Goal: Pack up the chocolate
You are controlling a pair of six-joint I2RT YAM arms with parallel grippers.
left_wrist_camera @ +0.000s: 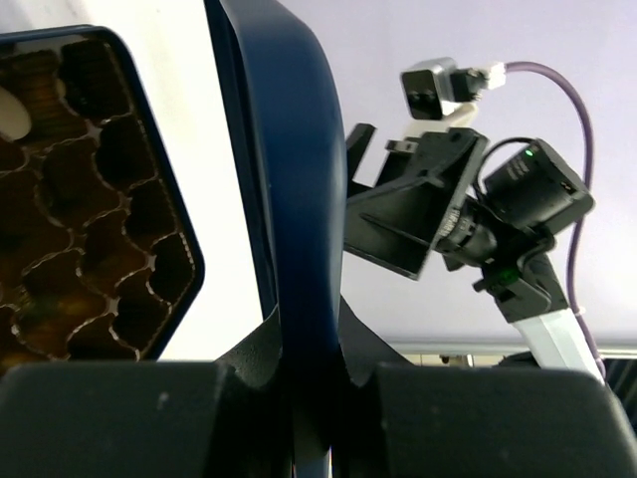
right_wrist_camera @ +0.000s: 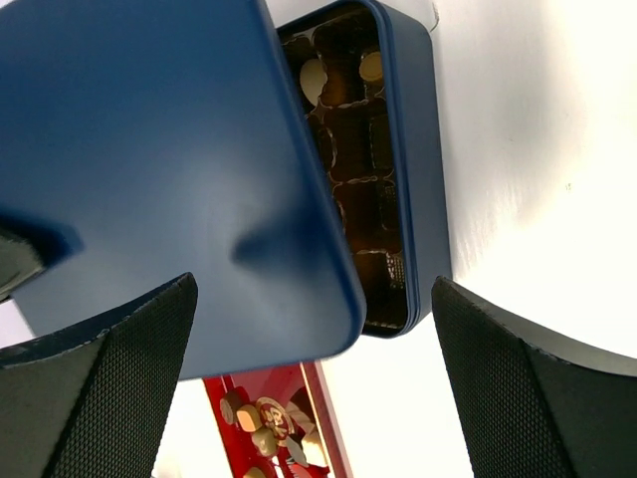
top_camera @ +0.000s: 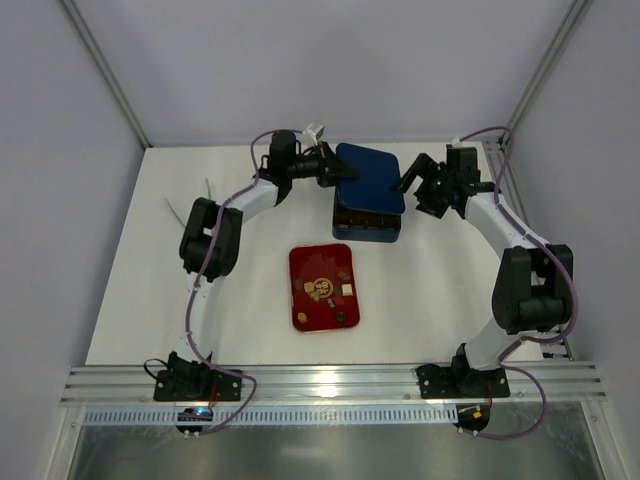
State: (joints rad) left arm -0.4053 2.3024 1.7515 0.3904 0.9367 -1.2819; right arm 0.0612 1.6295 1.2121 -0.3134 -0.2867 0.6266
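One dark blue lid [right_wrist_camera: 149, 149] clamped by its edge in the left gripper [left_wrist_camera: 302, 398] over one dark blue box [right_wrist_camera: 418, 179], right gripper [right_wrist_camera: 314, 289] spread wide, holding nothing, roughly nine chocolate pieces [top_camera: 347, 290] on one red tray [top_camera: 305, 312], two cream ones [right_wrist_camera: 314, 76] visible in box cells, tray logo unreadable.

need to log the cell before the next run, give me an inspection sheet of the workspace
surface: white table, no spills seen
job's things: chocolate pieces loose on red tray; some in the cells of the blue box; lid held over the box
clutter: thin white bits at table's left, too small to tell
grippers: left gripper shut on lid edge; right gripper open, empty, beside the box
cables: purple cables along both arms
surroundings: pale walls, metal rail at near edge
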